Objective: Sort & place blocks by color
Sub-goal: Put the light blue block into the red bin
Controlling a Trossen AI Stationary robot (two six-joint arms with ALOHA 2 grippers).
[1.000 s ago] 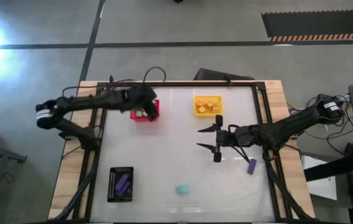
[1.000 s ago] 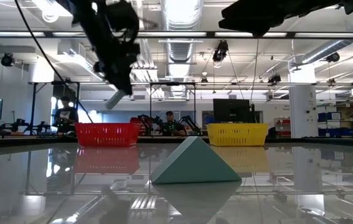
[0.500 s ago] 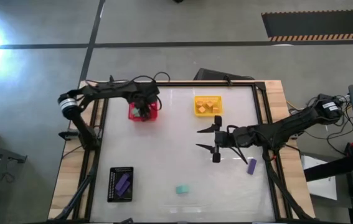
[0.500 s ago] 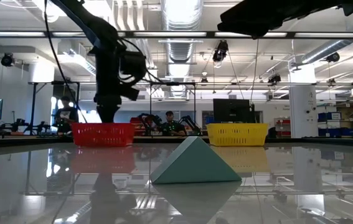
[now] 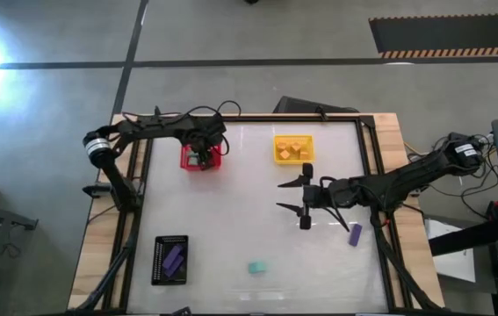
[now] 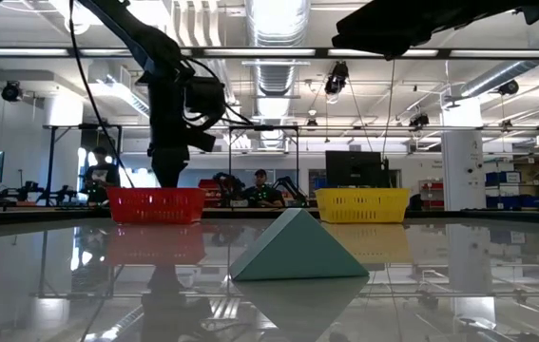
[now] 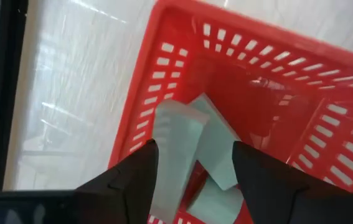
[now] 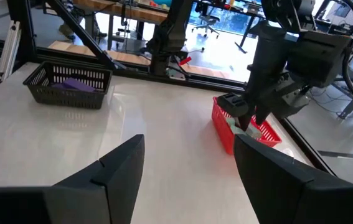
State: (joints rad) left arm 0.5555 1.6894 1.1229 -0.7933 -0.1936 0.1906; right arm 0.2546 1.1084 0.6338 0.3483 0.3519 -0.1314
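Observation:
My left gripper (image 5: 203, 156) points down into the red basket (image 5: 216, 164) near the table's far edge. In the left wrist view its fingers stand open (image 7: 195, 162) over several teal blocks (image 7: 210, 146) lying on the basket floor. I cannot see that the fingers touch them. My right gripper (image 5: 304, 197) hovers open over the table's right half. Behind it a purple block (image 5: 355, 233) lies on the table. A teal block (image 5: 258, 267), (image 6: 298, 247) rests on its flat base near the near edge.
The yellow basket (image 5: 292, 148) holds orange blocks at the far edge, just beyond my right gripper. The black basket (image 5: 170, 260) with purple blocks sits at the near left. Bare tabletop lies between the baskets. People sit at desks in the room beyond the table.
My left gripper swung in over the red basket, tipped from a slant to pointing straight down, and dropped from above the rim into the basket. It is still moving there as its fingers open. My right arm kept still.

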